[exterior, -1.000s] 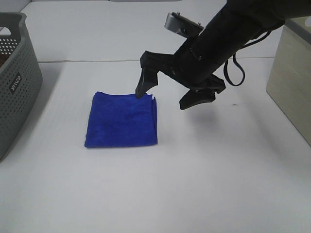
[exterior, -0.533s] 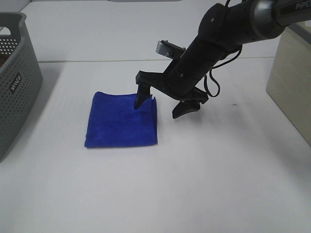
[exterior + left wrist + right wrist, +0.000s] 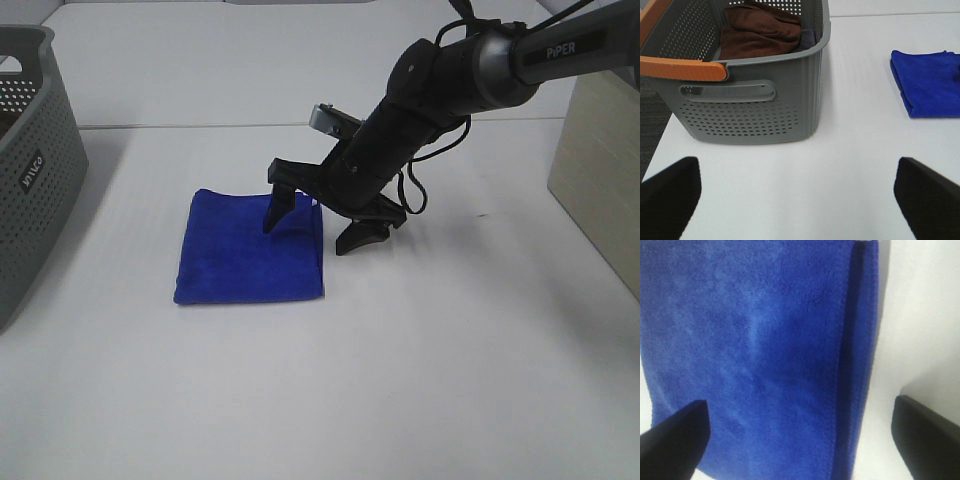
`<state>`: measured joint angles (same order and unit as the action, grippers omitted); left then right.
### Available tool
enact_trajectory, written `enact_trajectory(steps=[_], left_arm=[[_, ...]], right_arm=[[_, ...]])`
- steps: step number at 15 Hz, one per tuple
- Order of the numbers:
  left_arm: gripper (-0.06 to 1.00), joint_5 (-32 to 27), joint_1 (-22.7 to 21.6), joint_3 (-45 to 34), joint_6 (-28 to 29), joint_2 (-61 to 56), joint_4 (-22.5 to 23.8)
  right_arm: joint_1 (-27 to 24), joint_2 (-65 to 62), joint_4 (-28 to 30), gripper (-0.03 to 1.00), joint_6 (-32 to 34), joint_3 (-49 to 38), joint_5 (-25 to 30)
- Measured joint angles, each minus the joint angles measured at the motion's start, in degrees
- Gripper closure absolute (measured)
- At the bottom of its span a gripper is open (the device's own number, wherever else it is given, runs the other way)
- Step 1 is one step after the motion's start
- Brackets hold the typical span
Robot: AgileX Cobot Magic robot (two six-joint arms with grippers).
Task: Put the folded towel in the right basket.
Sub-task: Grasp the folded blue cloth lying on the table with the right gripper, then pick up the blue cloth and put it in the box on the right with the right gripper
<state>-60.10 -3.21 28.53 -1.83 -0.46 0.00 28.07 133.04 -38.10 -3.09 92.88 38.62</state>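
The folded blue towel [image 3: 245, 250] lies flat on the white table, left of centre. My right gripper [image 3: 315, 225] is open and low over the towel's far right edge. One finger [image 3: 274, 208] is over the towel, the other [image 3: 360, 236] is over the bare table beside it. In the right wrist view the towel [image 3: 755, 350] fills most of the frame, with bare table on the right. My left gripper [image 3: 797, 200] is open and empty, and the towel [image 3: 927, 82] lies far from it. A pale beige container [image 3: 600, 170] stands at the right edge.
A grey perforated basket [image 3: 30, 170] stands at the left edge. In the left wrist view it [image 3: 755, 100] has an orange handle [image 3: 682, 67] and holds a brown cloth [image 3: 757, 30]. White table [image 3: 400, 380] lies in front of the towel.
My right gripper has come down and moved left, from above the towel's far right corner to low over its right edge. It stays open. The towel has not moved.
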Motion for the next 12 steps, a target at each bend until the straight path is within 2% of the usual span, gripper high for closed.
enact_trajectory(steps=[3,5,6,7,9,10,12], left_arm=[[-0.03,0.0,0.0,0.0,0.0,0.0,0.0],[-0.03,0.0,0.0,0.0,0.0,0.0,0.0],[-0.03,0.0,0.0,0.0,0.0,0.0,0.0],[-0.03,0.0,0.0,0.0,0.0,0.0,0.0],[-0.03,0.0,0.0,0.0,0.0,0.0,0.0],[-0.03,0.0,0.0,0.0,0.0,0.0,0.0],[-0.03,0.0,0.0,0.0,0.0,0.0,0.0]], right_arm=[[0.1,1.5,-8.8,0.03,-4.4,0.5,0.7],[1.8,3.2,-17.4,0.11,-9.5,0.6,0.2],[3.2,4.4,-22.6,0.21,-11.7,0.6,-0.7],[5.2,5.7,-27.0,0.39,-13.8,0.6,-2.1],[8.1,7.2,-30.4,0.82,-16.1,0.5,-4.2],[8.6,7.2,-30.7,0.91,-16.8,0.5,-4.8],[8.7,7.3,-31.3,0.91,-17.3,0.5,-4.5]])
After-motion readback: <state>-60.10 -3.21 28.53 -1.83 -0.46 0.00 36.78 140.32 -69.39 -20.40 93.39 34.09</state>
